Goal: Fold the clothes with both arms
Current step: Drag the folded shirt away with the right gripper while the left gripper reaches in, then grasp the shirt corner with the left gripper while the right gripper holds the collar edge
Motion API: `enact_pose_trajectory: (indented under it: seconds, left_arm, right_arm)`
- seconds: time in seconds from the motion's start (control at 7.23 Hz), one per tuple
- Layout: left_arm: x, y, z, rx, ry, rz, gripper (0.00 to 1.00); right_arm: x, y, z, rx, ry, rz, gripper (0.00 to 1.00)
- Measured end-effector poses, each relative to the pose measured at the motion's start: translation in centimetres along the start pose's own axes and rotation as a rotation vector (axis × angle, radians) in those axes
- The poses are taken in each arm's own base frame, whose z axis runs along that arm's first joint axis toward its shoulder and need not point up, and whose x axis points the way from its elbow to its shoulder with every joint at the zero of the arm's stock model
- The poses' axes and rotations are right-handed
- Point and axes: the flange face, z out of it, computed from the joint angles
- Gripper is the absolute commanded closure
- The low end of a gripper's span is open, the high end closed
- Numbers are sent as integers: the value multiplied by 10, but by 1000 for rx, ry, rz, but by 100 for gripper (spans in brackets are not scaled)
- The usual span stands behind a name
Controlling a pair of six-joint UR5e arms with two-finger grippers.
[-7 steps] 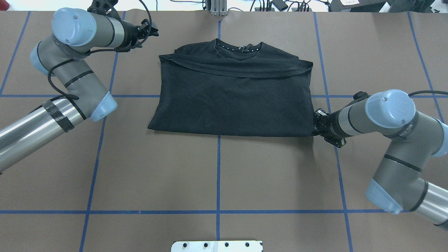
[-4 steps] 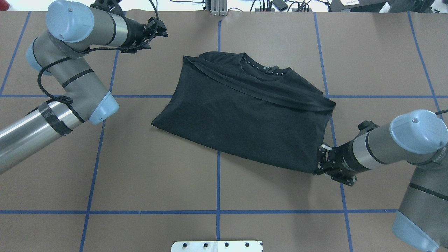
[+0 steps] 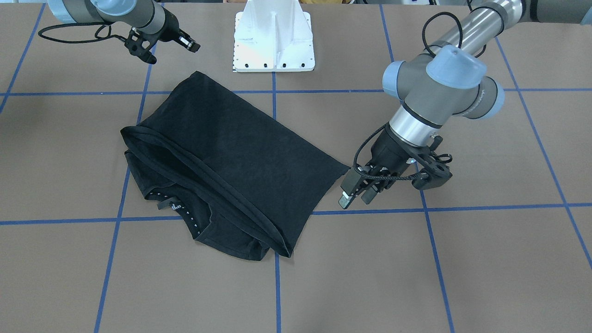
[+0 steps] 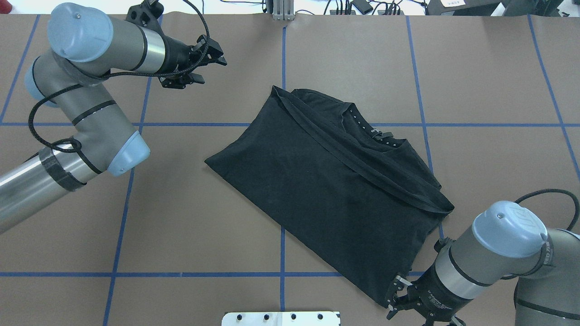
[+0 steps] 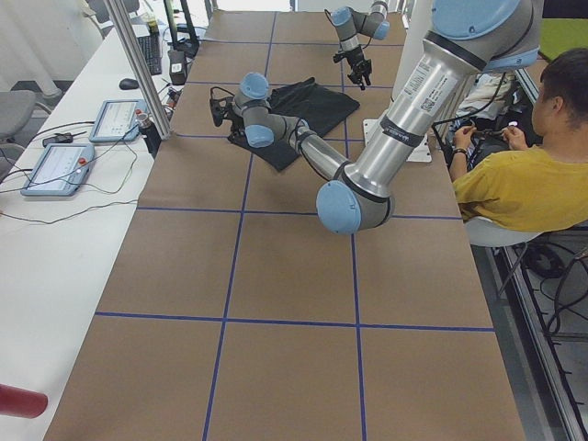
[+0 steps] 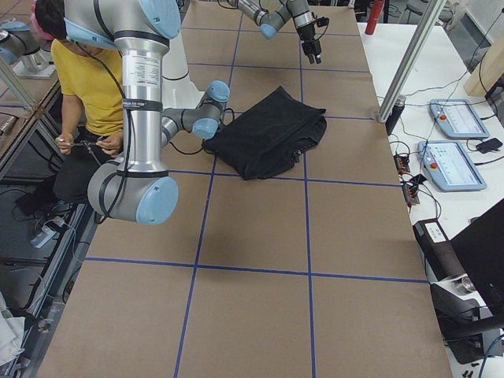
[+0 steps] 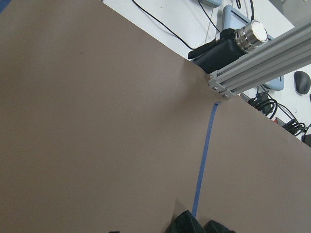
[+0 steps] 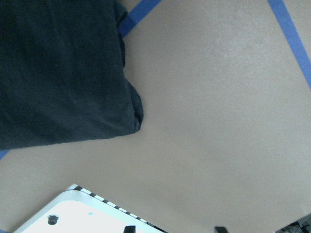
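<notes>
The black T-shirt (image 4: 331, 190) lies folded and skewed on the brown table, plain side up, with its collar (image 4: 371, 133) toward the far right. No logo shows. It also shows in the front view (image 3: 231, 152). My right gripper (image 4: 393, 299) is open just off the shirt's near right corner, close to the table's front edge. In the right wrist view the corner (image 8: 131, 111) lies free on the table, ahead of the gripper's (image 8: 174, 228) spread fingertips. My left gripper (image 4: 219, 53) is open and empty, far left of the shirt; it also shows in the front view (image 3: 355, 198).
The white base mount (image 3: 274, 41) sits at the table's near edge, beside my right gripper. An aluminium post (image 7: 262, 63) and a steel bottle (image 7: 252, 34) stand at the far edge. Blue tape lines (image 4: 282, 226) grid the table. An operator (image 5: 514, 175) sits behind the robot.
My right gripper has dragged the shirt's right corner toward the robot, swinging the shirt clockwise, and now stands open off it. My left gripper has drifted slightly right.
</notes>
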Motion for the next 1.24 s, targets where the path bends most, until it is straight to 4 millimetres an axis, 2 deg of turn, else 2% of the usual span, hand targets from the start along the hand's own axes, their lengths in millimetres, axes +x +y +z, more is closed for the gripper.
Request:
enact_pose_trajectory:
  seconds: [0.28,0.41,0.83,0.97,1.24]
  left_arm:
    - [-29,34,2,-38,-22,-14,23]
    - [-43,56,11,-41,-51,-12,23]
    - [-95,135,49,-55,-189,14,25]
    - [-106,148,55,-65,-210,22,28]
    - [-110,159,62,-80,-223,30,32]
  right_arm:
    - [-7,-10,-23,-70,13,23,0]
    - [-25,-20,-40,-51,-42,29,0]
    - [-114,-77,-122,123,-312,67,0]
    - [-134,-91,-139,167,-354,52,0]
    - [-148,-102,-152,199,-377,24,0]
